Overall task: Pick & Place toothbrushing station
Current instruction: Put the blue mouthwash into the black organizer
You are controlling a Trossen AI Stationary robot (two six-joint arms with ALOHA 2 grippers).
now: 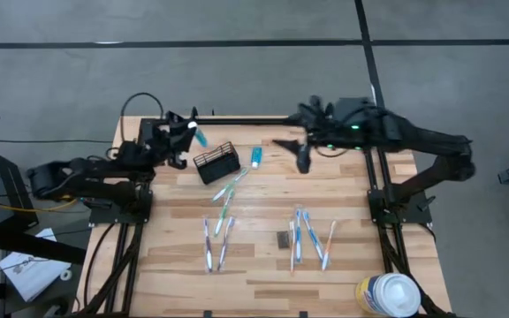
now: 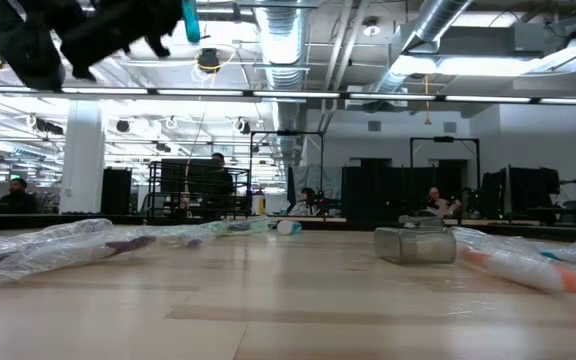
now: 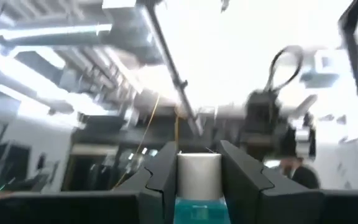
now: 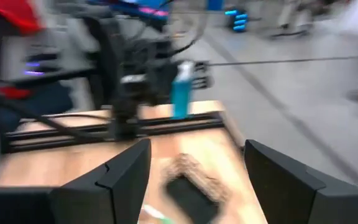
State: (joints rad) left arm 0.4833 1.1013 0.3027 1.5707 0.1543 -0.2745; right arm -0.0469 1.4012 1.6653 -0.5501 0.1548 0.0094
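The left gripper (image 1: 188,130), raised just left of the black mesh caddy (image 1: 216,162) at the table's far side, is clamped across a light, squashy, rather slippery toothpaste tube (image 1: 200,136) near its stiffer white cap, while the right gripper (image 1: 283,142) hovers with jaws apart.

Black mesh caddy (image 1: 216,163) (empty), toothbrushes (image 1: 216,242) flat nearby, one small teal bottle aloft

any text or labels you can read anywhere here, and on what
None can be read.
Small teal bottle in the left hand: printing too blurred.
Second small bottle lying by the caddy: too small.
White canister at the table's corner: label colours show, no legible words.
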